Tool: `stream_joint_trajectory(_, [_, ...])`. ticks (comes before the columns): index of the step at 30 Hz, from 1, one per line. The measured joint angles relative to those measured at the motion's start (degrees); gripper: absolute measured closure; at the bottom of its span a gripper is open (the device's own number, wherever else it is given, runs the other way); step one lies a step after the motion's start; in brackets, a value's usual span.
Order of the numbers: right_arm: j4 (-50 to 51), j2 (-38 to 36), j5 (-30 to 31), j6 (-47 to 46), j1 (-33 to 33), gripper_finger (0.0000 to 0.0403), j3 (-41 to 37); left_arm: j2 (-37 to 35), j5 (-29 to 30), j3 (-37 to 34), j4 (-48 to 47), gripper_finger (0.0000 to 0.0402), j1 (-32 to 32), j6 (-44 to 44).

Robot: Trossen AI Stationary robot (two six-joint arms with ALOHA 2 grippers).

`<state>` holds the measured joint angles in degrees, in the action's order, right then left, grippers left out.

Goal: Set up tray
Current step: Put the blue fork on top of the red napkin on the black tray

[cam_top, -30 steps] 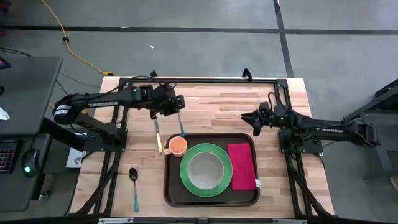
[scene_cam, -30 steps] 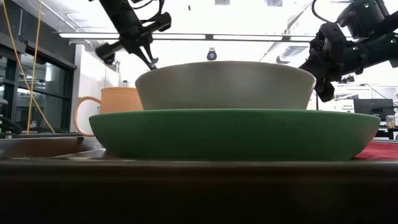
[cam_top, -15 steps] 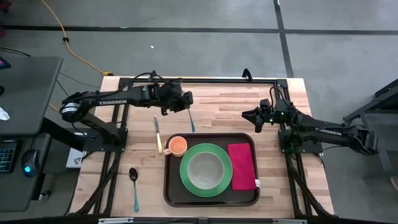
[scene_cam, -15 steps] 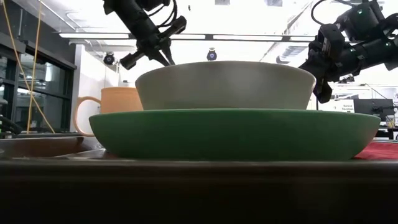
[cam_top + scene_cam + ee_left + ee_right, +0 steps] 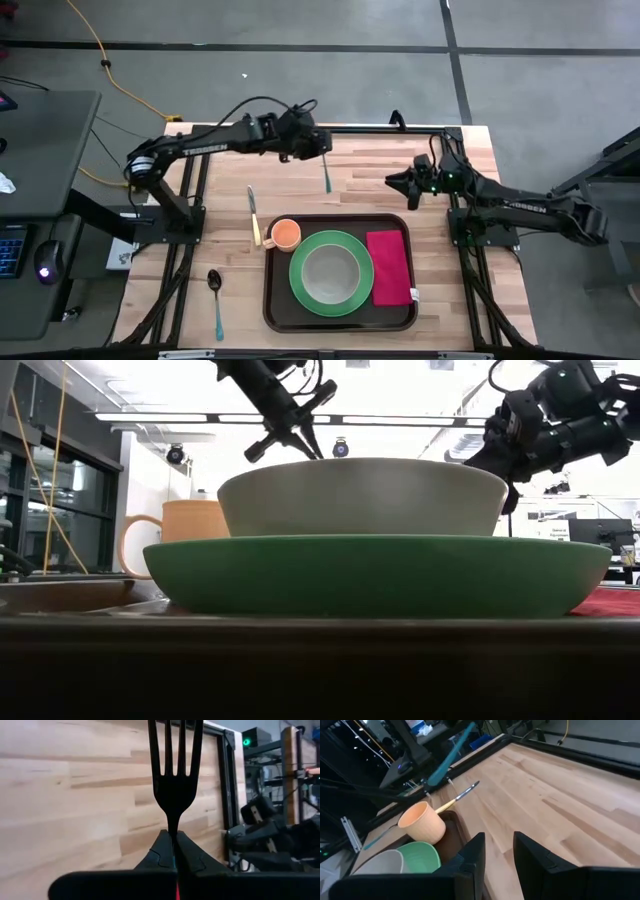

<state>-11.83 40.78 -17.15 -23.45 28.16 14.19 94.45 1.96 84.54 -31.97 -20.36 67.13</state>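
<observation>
The dark brown tray (image 5: pixel 280 312) lies at the table's near middle. On it are a green plate (image 5: pixel 300 290) with a grey bowl (image 5: pixel 330 272), an orange cup (image 5: pixel 285 234) and a magenta napkin (image 5: pixel 390 267). My left gripper (image 5: pixel 318 150) is shut on a teal fork (image 5: pixel 326 178) above the bare wood beyond the tray's far edge. My right gripper (image 5: pixel 392 182) stands open and holds nothing, beyond the tray's far right corner. My left gripper pinches the fork's narrow neck (image 5: pixel 173 827), just behind the tines, between its two fingers. The fork runs on along the fingers and its handle sticks out past the fingertips. The fingers slant down from the table's left and far side. The fork is lifted clear of the table.
A knife with a yellow handle (image 5: pixel 254 218) lies on the wood left of the cup. A spoon with a teal handle (image 5: pixel 216 300) lies left of the tray near the front edge. Bare wood stretches between the two grippers.
My left gripper has carried the fork toward the table's right and far edges, rising a little and rolling. The fork has stayed in the hold and clear of the table.
</observation>
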Motion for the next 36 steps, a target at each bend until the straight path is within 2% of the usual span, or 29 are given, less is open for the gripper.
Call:
stream_joint_trajectory(9, [0.03,5.28,-1.29,1.66,0.00,0.0324,4.29,5.83,-0.38,6.38,0.10,0.0380,-0.31,-3.80])
stream_joint_trajectory(24, [-0.50,15.56,-3.57,5.37,0.00,0.0324,11.93,5.93,0.77,6.64,0.59,0.0380,-0.27,-3.86])
stream_joint_trajectory(29, [-3.05,19.08,-6.71,6.02,0.00,0.0324,14.26,5.93,1.63,6.64,0.58,0.0380,-0.27,-3.86])
stream_joint_trajectory(36, [-3.67,22.77,-7.75,7.46,0.00,0.0324,16.95,5.93,2.25,6.64,0.58,0.0380,-0.27,-4.17])
